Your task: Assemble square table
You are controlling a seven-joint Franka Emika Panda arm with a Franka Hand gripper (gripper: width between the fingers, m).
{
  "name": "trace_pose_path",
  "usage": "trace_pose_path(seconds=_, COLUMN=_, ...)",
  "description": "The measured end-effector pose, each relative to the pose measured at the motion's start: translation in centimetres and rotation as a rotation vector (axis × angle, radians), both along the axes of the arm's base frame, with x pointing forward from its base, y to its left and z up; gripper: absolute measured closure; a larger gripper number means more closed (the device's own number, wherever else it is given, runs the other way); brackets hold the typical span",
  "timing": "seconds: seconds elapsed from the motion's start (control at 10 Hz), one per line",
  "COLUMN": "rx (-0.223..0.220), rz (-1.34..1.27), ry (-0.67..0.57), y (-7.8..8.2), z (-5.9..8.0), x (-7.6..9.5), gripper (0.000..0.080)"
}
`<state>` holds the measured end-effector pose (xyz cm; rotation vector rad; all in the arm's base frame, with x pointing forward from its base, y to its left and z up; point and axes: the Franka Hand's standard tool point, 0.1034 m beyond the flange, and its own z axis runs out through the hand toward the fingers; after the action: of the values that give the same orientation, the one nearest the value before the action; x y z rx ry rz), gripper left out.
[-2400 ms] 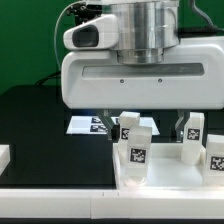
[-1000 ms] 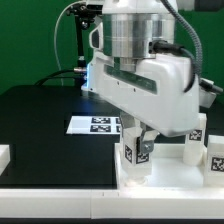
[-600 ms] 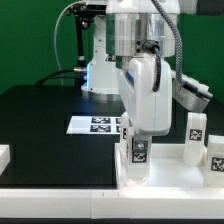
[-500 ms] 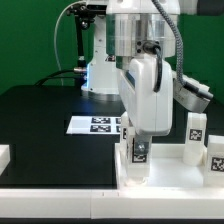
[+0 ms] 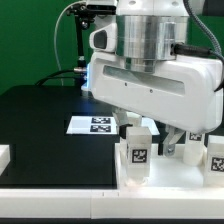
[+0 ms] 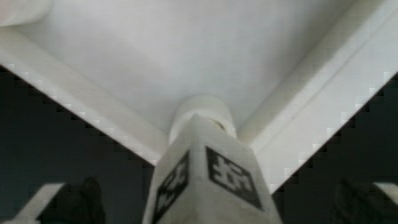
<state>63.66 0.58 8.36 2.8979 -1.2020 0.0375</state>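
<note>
Gripper sits low over the square table top, body broadside to the exterior camera, fingers dropping either side of the front leg. That leg stands upright on the top near the corner at the exterior view's left, tag facing the camera. In the wrist view the leg rises straight between the two dark fingertips, with a clear gap on each side, so I read the jaws as spread and not clamping it (contact can't be fully ruled out at this blur). The straddle makes sense if the leg is being threaded into its corner hole: staying centred on the leg's axis lets the wrist come round for a fresh bite without knocking it. Other legs stand upright toward the exterior view's right, partly hidden by the gripper, apparently already seated. The marker board lies flat on the black table behind, well clear. Whether the front leg is fully screwed home I can't tell; its base looks flush on the top.
</note>
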Motion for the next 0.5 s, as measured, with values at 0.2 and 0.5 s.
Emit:
trace_pose_path(seconds=0.2, rx=-0.011, rz=0.225, ry=-0.006, y=-0.24, z=0.22, x=0.18, gripper=0.0151)
trace_pose_path(seconds=0.5, rx=-0.039, rz=0.673, ry=-0.038, y=-0.66, z=0.74, x=0.05, gripper=0.0151)
